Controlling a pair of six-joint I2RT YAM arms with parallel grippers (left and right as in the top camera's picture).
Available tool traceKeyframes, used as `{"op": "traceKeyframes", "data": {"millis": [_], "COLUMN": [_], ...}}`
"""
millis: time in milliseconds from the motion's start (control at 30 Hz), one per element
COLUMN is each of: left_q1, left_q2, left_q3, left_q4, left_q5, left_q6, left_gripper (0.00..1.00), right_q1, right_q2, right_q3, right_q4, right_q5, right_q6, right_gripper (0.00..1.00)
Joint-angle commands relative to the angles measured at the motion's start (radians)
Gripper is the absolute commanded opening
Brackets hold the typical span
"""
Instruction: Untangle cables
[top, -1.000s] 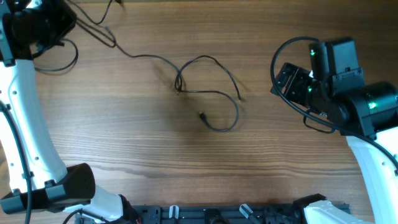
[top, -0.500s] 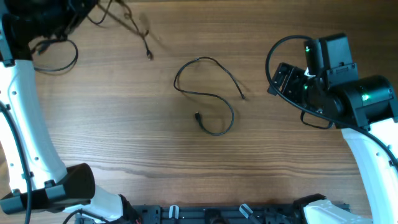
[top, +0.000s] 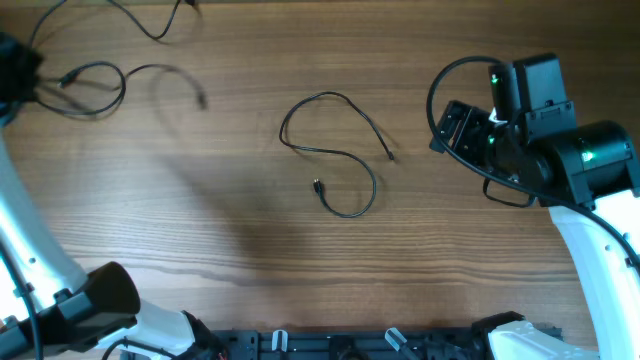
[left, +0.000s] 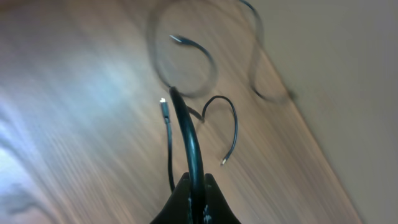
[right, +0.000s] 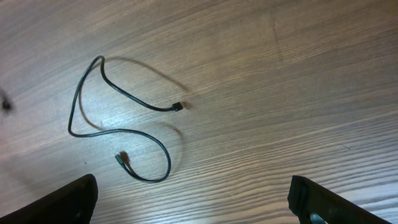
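Observation:
One thin black cable (top: 335, 150) lies loose in an S-shape at the table's middle, both plug ends free; it also shows in the right wrist view (right: 118, 130). A second thin black cable (top: 150, 70) hangs blurred at the far left, held up from the table. My left gripper (left: 196, 186) is shut on this cable (left: 186, 130), which arcs up from the jaws; its body is mostly off the overhead view's left edge. My right gripper (right: 193, 205) is open and empty, off to the right of the loose cable.
Thin loose cables loop at the top left (top: 95, 90), and a thicker black arm cable round the right arm (top: 450, 80). The table's far edge (left: 323, 93) meets a plain wall in the left wrist view. The arm bases stand at the front edge.
My left gripper has pulled its cable to the left, free of the middle cable. The middle cable now lies alone. The right arm shifted slightly left, then held still.

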Motion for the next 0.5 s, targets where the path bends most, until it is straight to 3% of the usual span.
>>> {"op": "traceKeyframes", "data": {"millis": [0, 267, 367, 467], "left_q1": [0.066, 0.097, 0.096, 0.096], "left_q2": [-0.003, 0.003, -0.04, -0.134], "left_q3": [0.005, 0.005, 0.005, 0.005], "left_q4": [0.003, 0.013, -0.033, -0.058], "left_q5": [-0.122, -0.203, -0.098, 0.045], "left_q6": [0.033, 0.051, 0.071, 0.21], "left_gripper": [0.04, 0.04, 0.04, 0.04], "right_q1": [-0.003, -0.003, -0.003, -0.003], "right_q2": [0.006, 0.006, 0.007, 0.007], "right_q3": [-0.006, -0.006, -0.006, -0.006], "right_q4": [0.019, 0.024, 0.029, 0.042], "right_q5": [-0.006, -0.006, -0.006, -0.006], "right_q6": [-0.02, -0.021, -0.033, -0.043], "right_gripper": [1.0, 1.0, 1.0, 1.0]}}
